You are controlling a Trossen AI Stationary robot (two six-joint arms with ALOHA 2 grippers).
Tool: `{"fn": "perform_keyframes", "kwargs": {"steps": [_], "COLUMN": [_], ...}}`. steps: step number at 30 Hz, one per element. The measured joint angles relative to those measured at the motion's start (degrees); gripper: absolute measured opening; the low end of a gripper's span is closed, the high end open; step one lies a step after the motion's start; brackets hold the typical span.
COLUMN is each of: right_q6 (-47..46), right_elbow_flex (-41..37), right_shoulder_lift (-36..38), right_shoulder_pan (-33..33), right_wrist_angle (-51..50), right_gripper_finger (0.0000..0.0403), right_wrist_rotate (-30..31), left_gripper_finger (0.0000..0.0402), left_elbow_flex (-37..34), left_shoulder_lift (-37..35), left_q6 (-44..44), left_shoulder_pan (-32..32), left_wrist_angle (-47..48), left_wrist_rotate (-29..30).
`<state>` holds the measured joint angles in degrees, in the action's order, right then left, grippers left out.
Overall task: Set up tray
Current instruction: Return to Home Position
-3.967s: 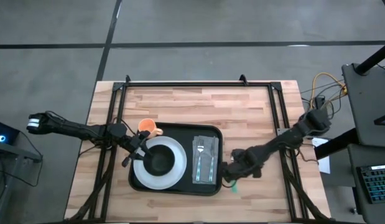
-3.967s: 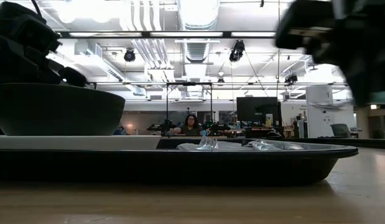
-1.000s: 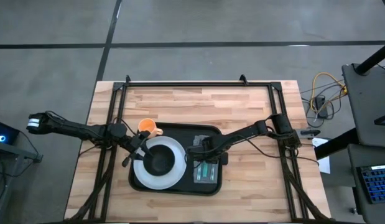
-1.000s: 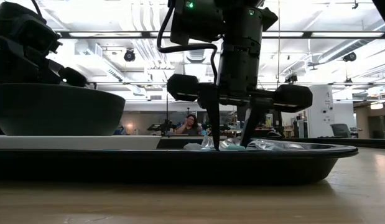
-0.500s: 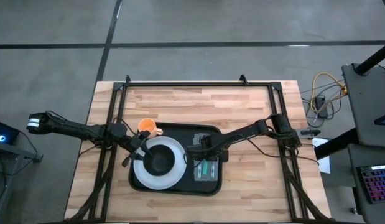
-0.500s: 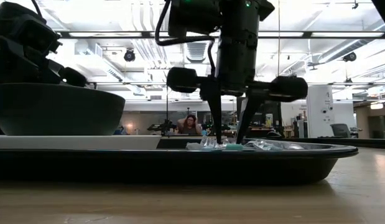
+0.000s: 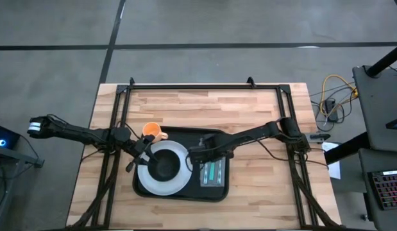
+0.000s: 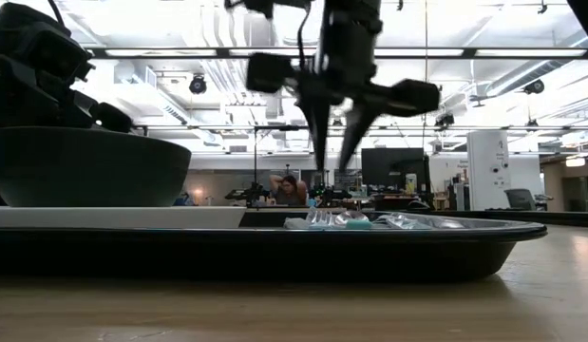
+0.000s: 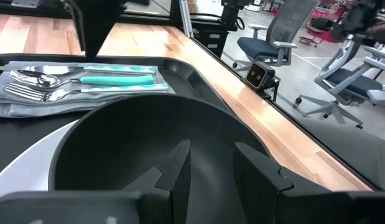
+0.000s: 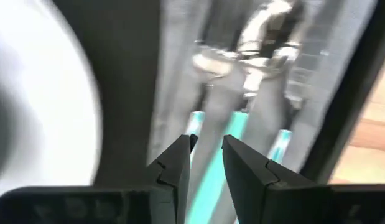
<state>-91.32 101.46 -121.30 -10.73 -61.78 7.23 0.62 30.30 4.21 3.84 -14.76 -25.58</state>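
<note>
The black tray (image 7: 179, 192) lies mid-table. On its left half sits a white plate (image 7: 147, 183) with a black bowl (image 7: 165, 167) on it. On its right half a grey napkin (image 7: 214, 173) carries teal-handled cutlery (image 9: 86, 78). My right gripper (image 8: 330, 163) hangs above the napkin's far end, pointing down. Its fingers are narrowly apart with nothing between them (image 10: 208, 162). My left gripper (image 9: 212, 158) waits open at the bowl's left rim, also with nothing between its fingers.
An orange cup (image 7: 153, 131) stands at the tray's far left corner. Black frame rails (image 7: 204, 86) run along the table's far, left and right sides. Bare wood lies beyond and to the right of the tray. A person (image 8: 292, 190) sits far back in the room.
My right gripper has moved from the tray's right edge to above the napkin and cutlery, toward the plate. It has rolled about its pointing line, and its fingers have moved slightly further apart. The cutlery stays lying on the napkin.
</note>
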Motion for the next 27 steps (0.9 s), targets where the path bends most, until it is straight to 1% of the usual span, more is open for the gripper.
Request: {"fn": "perform_keyframes", "kwargs": {"steps": [5, 7, 10, 12, 14, 17, 20, 23, 27], "right_q6": [2.07, 4.94, 15.26, 24.35, 35.50, 52.11, 64.02, 71.11, 76.39], "right_elbow_flex": [3.96, 5.20, 6.26, 6.59, 6.22, 4.78, 3.42, 2.16, -1.17], "right_shoulder_lift": [0.02, 0.04, 0.04, 0.04, 0.08, 0.15, 0.17, 0.60, 2.10], "right_shoulder_pan": [-0.10, -0.42, -0.91, -1.73, -3.07, -5.37, -6.67, -6.02, -3.81], "right_wrist_angle": [1.69, 2.48, 4.50, 6.99, 11.35, 17.78, 23.90, 26.72, 27.45], "right_gripper_finger": [0.0078, 0.0077, 0.0079, 0.0082, 0.0085, 0.0089, 0.0091, 0.0089, 0.0082], "right_wrist_rotate": [0.29, 4.67, 12.62, 17.94, 23.79, 24.49, 24.22, 23.66, 23.29], "left_gripper_finger": [0.0099, 0.0099, 0.0099, 0.0099, 0.0099, 0.0099, 0.0099, 0.0099, 0.0099], "left_elbow_flex": [0.01, 0.05, -0.02, -0.02, -0.02, -0.02, 0.00, 0.00, 0.00], "left_shoulder_lift": [0.00, 0.00, 0.00, 0.00, 0.00, 0.00, 0.00, 0.00, 0.04], "left_q6": [0.02, 0.02, 0.02, 0.02, 0.02, 0.02, 0.02, 0.02, 0.02], "left_shoulder_pan": [0.00, 0.00, 0.00, 0.00, 0.00, 0.00, 0.00, 0.00, 0.00], "left_wrist_angle": [0.00, 0.00, 0.02, 0.00, 0.00, 0.00, 0.00, 0.00, 0.00], "left_wrist_rotate": [0.00, 0.00, 0.00, 0.00, 0.00, 0.00, 0.00, 0.02, 0.00]}}
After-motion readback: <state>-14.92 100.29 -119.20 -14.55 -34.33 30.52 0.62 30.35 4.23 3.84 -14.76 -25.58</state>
